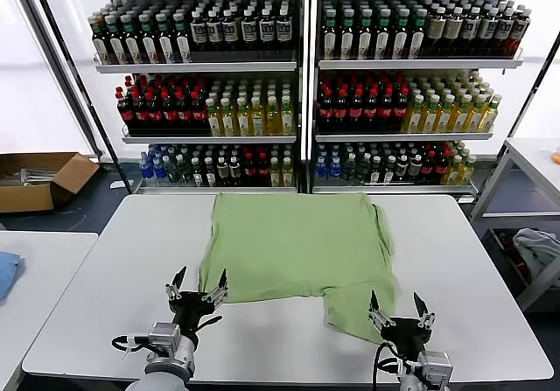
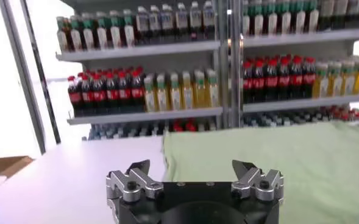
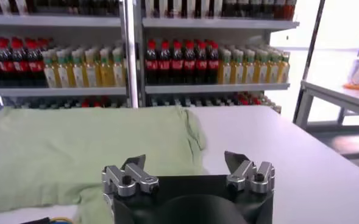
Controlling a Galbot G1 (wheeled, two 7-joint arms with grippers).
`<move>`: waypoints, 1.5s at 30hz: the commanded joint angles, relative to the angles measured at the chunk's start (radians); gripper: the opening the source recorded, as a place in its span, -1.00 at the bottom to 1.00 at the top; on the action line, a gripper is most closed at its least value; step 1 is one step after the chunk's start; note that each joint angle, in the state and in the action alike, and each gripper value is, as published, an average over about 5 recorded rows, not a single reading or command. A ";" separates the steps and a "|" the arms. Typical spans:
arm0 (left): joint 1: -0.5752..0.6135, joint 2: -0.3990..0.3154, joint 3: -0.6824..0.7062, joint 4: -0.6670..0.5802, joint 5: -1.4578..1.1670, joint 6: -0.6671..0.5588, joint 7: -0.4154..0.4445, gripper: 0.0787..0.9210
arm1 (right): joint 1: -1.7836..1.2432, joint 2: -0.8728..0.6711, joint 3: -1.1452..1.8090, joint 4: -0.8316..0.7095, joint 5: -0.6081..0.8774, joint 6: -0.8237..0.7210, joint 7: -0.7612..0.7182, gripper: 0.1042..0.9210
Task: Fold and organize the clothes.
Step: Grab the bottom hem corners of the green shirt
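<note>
A light green polo shirt (image 1: 293, 255) is spread on the white tabletop (image 1: 114, 277) before the drink shelves (image 1: 302, 67), both near corners flanked by the left gripper (image 1: 199, 286) and right gripper (image 1: 396, 308), jaws spread and empty; a grasp of the hem seems next.

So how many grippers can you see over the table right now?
2: the left gripper at the green shirt's near left corner, the right gripper by its near right flap. Both open.

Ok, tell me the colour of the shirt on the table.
Plain light green; the shirt shows no print from here. Head view shows it best.
</note>
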 commanded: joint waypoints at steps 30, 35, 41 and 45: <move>0.003 0.009 -0.003 0.085 -0.025 0.048 -0.005 0.77 | 0.044 0.038 -0.043 -0.093 -0.027 -0.067 0.051 0.76; 0.006 0.009 -0.004 0.094 -0.028 0.048 -0.005 0.77 | 0.044 0.043 -0.047 -0.118 -0.018 -0.065 0.050 0.76; 0.012 0.006 -0.001 0.099 -0.034 0.052 -0.006 0.53 | 0.035 0.038 -0.049 -0.125 -0.014 -0.055 0.048 0.54; 0.014 0.001 0.001 0.097 -0.040 0.058 -0.006 0.26 | 0.030 0.037 -0.051 -0.116 -0.014 -0.051 0.046 0.26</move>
